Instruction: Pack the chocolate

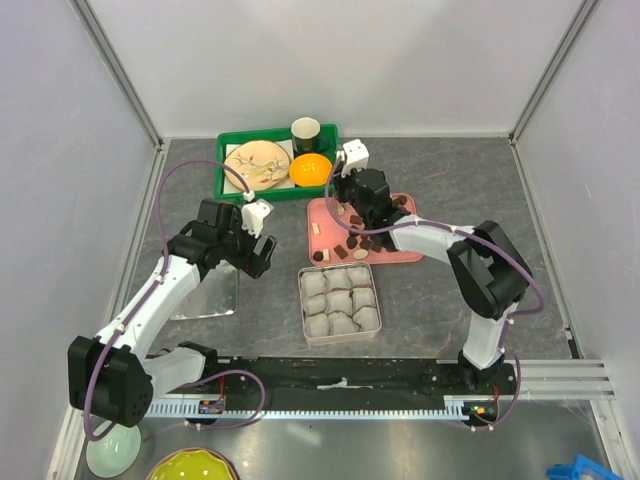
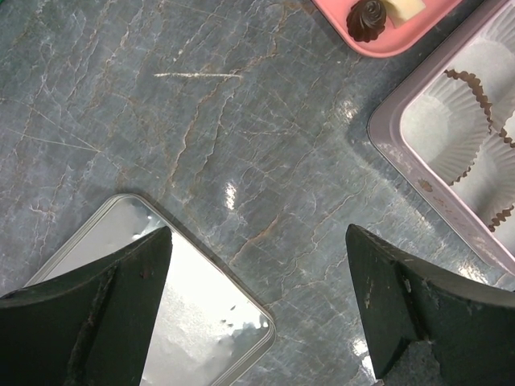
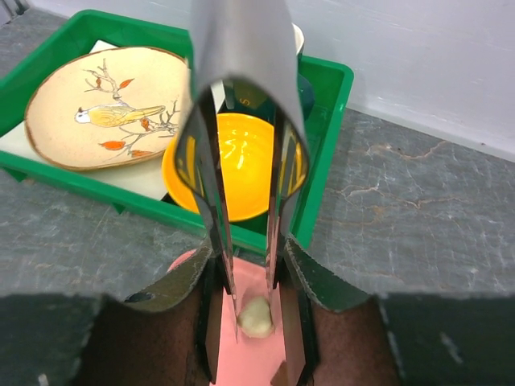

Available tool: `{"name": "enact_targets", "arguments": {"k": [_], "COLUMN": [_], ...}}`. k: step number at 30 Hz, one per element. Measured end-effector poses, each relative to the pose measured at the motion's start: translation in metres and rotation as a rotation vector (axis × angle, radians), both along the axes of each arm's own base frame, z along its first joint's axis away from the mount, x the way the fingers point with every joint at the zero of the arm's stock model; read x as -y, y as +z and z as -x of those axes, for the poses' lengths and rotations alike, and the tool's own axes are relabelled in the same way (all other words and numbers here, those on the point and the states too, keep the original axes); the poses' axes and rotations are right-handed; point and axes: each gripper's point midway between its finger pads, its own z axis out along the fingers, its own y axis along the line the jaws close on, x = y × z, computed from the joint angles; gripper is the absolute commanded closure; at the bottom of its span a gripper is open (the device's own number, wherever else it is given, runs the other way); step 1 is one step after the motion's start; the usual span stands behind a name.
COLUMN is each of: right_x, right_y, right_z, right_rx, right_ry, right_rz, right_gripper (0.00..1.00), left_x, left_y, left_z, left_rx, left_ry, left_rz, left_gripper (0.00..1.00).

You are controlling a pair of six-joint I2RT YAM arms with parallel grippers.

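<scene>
Right gripper (image 3: 253,338) clenches tongs (image 3: 241,121) astride a cream chocolate (image 3: 256,318) at the tray's (image 1: 316,212) far edge, to lift it; left gripper (image 2: 257,233) idles, released.

The top camera is looking down from high above the near edge, taking in the whole desk (image 1: 545,205). The left wrist camera is facing down, close over the desk, its fingers (image 2: 88,310) filling the lower corners and the pink tray (image 2: 398,42) sitting at upper right. The right wrist camera is looking forward, low over that tray, toward the green bin (image 3: 80,193). Both tray and bin are showing in the top view's upper middle.
</scene>
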Motion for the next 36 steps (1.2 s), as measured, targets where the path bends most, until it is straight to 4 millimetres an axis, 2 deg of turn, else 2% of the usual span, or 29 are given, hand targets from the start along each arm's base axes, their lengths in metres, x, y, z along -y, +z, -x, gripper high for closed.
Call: {"name": "enact_targets", "arguments": {"k": [3, 5, 10, 13, 16, 22, 24, 28, 36], "right_x": [0.004, 0.005, 0.001, -0.003, -0.009, -0.043, -0.051, -0.06, -0.068], "right_y": [0.019, 0.043, 0.122, 0.143, 0.136, 0.091, 0.083, 0.066, 0.038], "right_z": [0.017, 0.034, 0.104, 0.145, 0.173, 0.223, 0.234, 0.237, 0.232], "right_rx": [0.009, 0.035, 0.147, 0.173, 0.145, 0.031, 0.013, -0.015, -0.055], "right_ry": [0.012, 0.03, 0.126, 0.198, 0.254, 0.389, 0.42, 0.432, 0.421], "right_rz": [-0.006, -0.026, -0.139, -0.198, -0.205, -0.12, -0.102, -0.074, -0.03], "right_gripper": [0.74, 0.74, 0.74, 0.74, 0.74, 0.72, 0.71, 0.68, 0.5], "left_x": [-0.002, -0.004, -0.006, -0.006, -0.006, -0.009, -0.009, -0.01, -0.011], "left_y": [-0.004, -0.006, -0.01, -0.01, -0.01, -0.011, -0.011, -0.012, -0.01], "left_z": [0.002, 0.003, 0.005, 0.005, 0.005, 0.004, 0.004, 0.005, 0.005], "left_rx": [-0.007, -0.011, -0.018, -0.018, -0.018, -0.015, -0.015, -0.016, -0.005], "left_ry": [0.005, 0.009, 0.016, 0.016, 0.018, 0.026, 0.029, 0.032, 0.032], "left_rz": [-0.008, -0.015, -0.025, -0.026, -0.027, -0.038, -0.041, -0.045, -0.043], "left_gripper": [0.05, 0.05, 0.05, 0.05, 0.05, 0.05, 0.05, 0.05, 0.05]}}
